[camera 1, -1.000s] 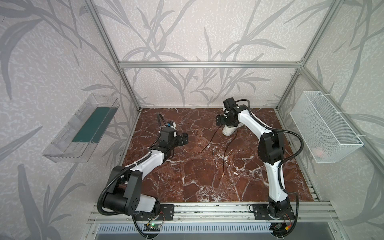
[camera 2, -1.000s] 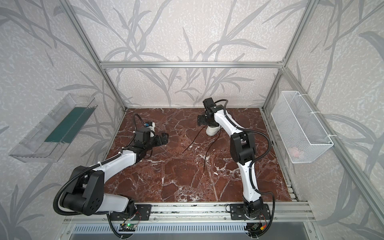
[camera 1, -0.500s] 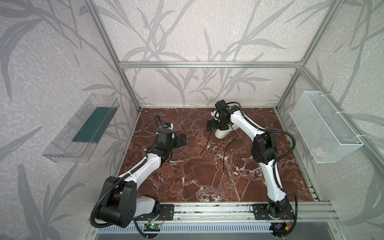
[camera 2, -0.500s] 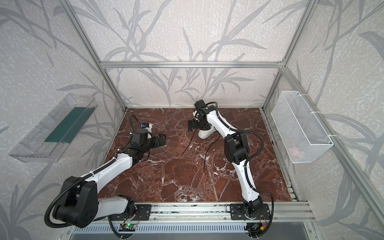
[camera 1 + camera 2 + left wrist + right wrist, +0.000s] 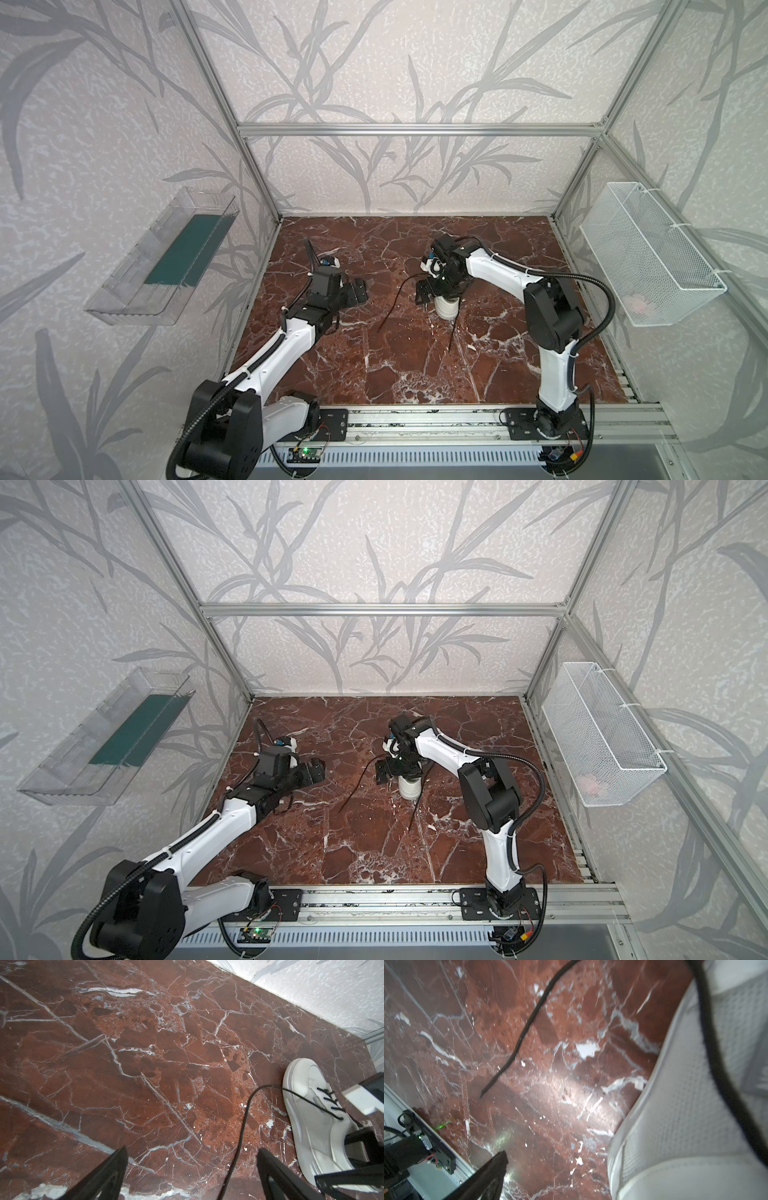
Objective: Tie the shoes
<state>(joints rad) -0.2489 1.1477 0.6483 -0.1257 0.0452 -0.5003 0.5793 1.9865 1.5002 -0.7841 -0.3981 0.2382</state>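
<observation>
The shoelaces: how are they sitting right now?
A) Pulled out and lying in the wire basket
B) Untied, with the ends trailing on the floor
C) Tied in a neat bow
B: the black laces run loose from the white sneaker and trail across the marble floor, with no knot or bow in sight.
</observation>
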